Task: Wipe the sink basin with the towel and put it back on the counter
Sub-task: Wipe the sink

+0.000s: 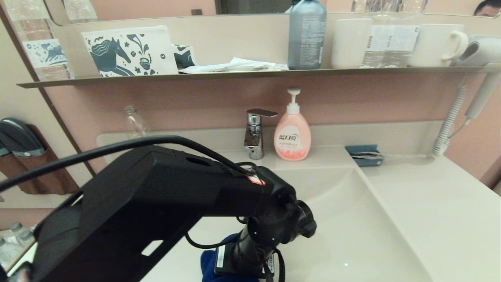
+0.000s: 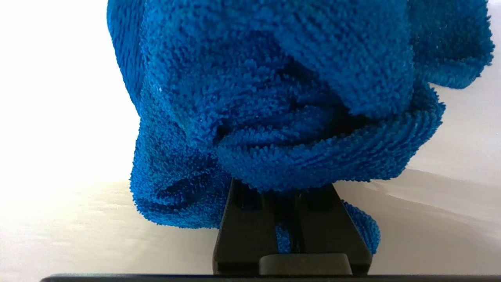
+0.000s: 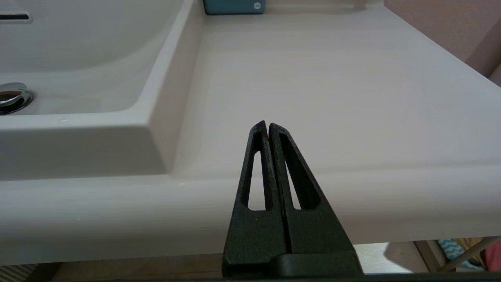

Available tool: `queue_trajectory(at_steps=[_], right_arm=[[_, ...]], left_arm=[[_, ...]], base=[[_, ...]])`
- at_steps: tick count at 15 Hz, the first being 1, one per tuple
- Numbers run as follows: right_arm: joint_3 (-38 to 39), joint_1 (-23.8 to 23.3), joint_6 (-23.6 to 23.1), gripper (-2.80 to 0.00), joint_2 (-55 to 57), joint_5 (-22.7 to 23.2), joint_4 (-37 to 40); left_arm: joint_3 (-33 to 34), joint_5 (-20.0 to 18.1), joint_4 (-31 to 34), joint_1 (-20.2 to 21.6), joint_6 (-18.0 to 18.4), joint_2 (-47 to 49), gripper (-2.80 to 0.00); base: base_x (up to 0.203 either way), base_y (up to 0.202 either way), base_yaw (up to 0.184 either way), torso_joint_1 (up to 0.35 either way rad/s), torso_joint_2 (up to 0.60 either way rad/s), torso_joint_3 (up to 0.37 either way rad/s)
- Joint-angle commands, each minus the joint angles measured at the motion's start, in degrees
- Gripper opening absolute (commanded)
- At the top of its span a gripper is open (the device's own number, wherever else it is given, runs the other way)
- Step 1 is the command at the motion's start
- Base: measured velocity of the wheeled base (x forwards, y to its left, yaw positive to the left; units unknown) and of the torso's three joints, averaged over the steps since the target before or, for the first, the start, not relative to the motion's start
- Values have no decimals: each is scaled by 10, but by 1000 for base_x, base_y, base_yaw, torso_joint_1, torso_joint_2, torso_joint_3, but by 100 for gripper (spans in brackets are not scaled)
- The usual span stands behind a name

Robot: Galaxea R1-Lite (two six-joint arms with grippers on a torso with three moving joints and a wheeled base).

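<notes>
The royal-blue towel [image 2: 274, 98] is bunched between the fingers of my left gripper [image 2: 291, 188], which is shut on it. In the head view only a corner of the towel [image 1: 209, 264] shows under the black left wrist [image 1: 274, 223], low over the near left part of the cream sink basin [image 1: 352, 219]. Whether the cloth touches the basin I cannot tell. My right gripper [image 3: 268, 124] is shut and empty, parked just in front of the counter [image 3: 332, 78], right of the basin [image 3: 78, 58] with its chrome drain plug [image 3: 11, 96].
A chrome faucet [image 1: 255, 133] and a pink soap bottle [image 1: 292, 133] stand behind the basin. A small blue tray [image 1: 364, 154] lies at the back of the counter [image 1: 430, 203]. A dark shelf [image 1: 250, 72] carries bottles and cups. A hair dryer's coiled cord [image 1: 450, 125] hangs at right.
</notes>
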Motion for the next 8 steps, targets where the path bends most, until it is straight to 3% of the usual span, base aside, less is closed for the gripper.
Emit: queue_trajectory(at_steps=[1,5,8], right_arm=[[0,0,0,-280,1,0,0],[0,0,0,-280,1,0,0],[0,0,0,-280,1,0,0]], left_arm=[[62,3,-20,46,17,-52,-280],[167,8,-53,107,87,-117,-280],[206,27,-57,140,134,-147,-280]], base=[[0,0,0,0,0,0],[0,0,0,0,0,0],[0,0,0,0,0,0]])
